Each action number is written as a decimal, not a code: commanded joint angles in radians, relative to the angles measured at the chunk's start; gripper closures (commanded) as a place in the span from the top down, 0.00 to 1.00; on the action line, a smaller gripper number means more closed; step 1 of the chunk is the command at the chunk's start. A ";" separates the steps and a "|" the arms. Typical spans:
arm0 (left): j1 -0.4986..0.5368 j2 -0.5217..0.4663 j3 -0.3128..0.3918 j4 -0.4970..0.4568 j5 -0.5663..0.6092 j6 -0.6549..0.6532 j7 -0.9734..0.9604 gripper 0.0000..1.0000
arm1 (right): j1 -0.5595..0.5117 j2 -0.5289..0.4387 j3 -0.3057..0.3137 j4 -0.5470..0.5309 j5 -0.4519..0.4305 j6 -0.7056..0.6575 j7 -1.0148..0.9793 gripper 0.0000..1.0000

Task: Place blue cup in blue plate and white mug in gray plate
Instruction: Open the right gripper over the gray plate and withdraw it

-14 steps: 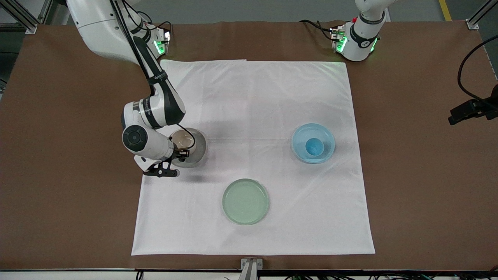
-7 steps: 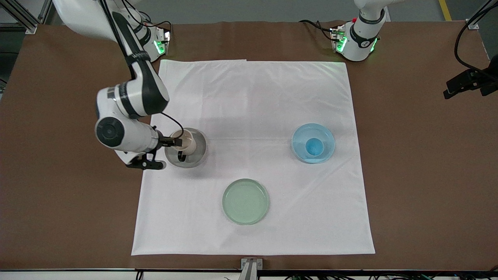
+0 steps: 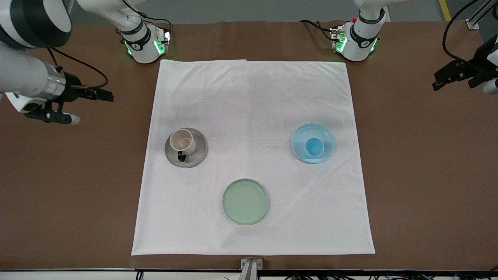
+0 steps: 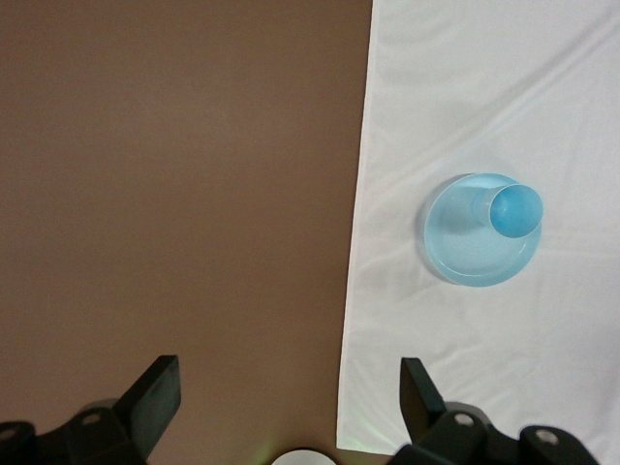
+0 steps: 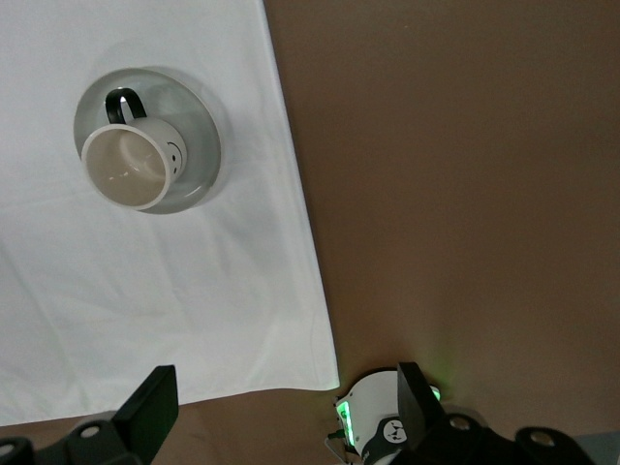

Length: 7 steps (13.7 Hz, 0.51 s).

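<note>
Both cups sit in their plates; both arms hang clear.

Front view: the white mug (image 3: 182, 142) stands in the gray plate (image 3: 198, 155), handle at 6 o'clock, released since a second ago; the blue cup (image 3: 314, 146) stands in the blue plate (image 3: 327, 137). The right gripper (image 3: 102, 94) has withdrawn over bare table. Wrist views: right gripper and left gripper (image 4: 289, 389) spread, empty.

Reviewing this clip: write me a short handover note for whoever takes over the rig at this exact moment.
Right end effector: open, empty, over bare table at the right arm's end.
Left end effector: open, empty, waiting over bare table at the left arm's end.
White mug: upright on the gray plate, black handle toward the front camera.
Blue cup: upright in the blue plate.
Green plate: holds nothing, nearest the front camera.
Done: both placements. Left: nothing that shows.
</note>
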 commanded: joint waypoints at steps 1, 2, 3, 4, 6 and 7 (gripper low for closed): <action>-0.052 -0.010 0.042 -0.020 -0.016 0.035 -0.028 1.00 | -0.091 -0.061 0.013 -0.062 -0.020 -0.003 -0.104 1.00; -0.056 0.002 0.045 -0.017 -0.016 0.044 -0.029 1.00 | -0.120 -0.071 0.013 -0.073 -0.032 0.001 -0.147 1.00; -0.060 0.014 0.048 -0.014 -0.016 0.046 -0.029 1.00 | -0.139 -0.072 0.013 -0.071 -0.035 0.003 -0.178 1.00; -0.072 0.023 0.063 -0.011 -0.014 0.046 -0.029 1.00 | -0.162 -0.072 0.013 -0.068 -0.038 0.007 -0.208 1.00; -0.083 0.037 0.082 0.010 -0.013 0.044 -0.028 1.00 | -0.174 -0.078 0.015 -0.066 -0.092 0.041 -0.265 1.00; -0.083 0.058 0.082 0.036 -0.011 0.041 -0.029 1.00 | -0.176 -0.078 0.015 -0.062 -0.100 0.046 -0.267 1.00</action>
